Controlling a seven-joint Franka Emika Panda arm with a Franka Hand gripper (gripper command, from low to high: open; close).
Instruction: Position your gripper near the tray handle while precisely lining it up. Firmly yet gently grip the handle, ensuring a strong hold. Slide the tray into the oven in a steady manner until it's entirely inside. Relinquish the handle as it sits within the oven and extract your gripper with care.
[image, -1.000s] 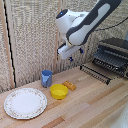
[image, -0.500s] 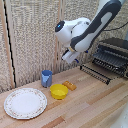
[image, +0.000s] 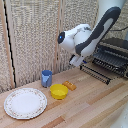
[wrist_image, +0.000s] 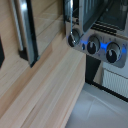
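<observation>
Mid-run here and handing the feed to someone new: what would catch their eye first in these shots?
The bulky white and dark-grey arm dominates the exterior view, reaching down from the top toward the oven at that view's right, with the tray sticking out of its front. On the wooden table sit a patterned plate, a yellow bowl and a blue cup. In the wrist view, the oven's knobs glow blue.

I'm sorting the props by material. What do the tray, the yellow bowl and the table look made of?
The tray looks like dark sheet metal: solid and ridged, with a slight sheen. The yellow bowl seems plastic or glazed ceramic; its colour is smooth and even, but the picture is too blurry to decide. The table looks like pale wood, with plank seams and grain lines showing.
</observation>
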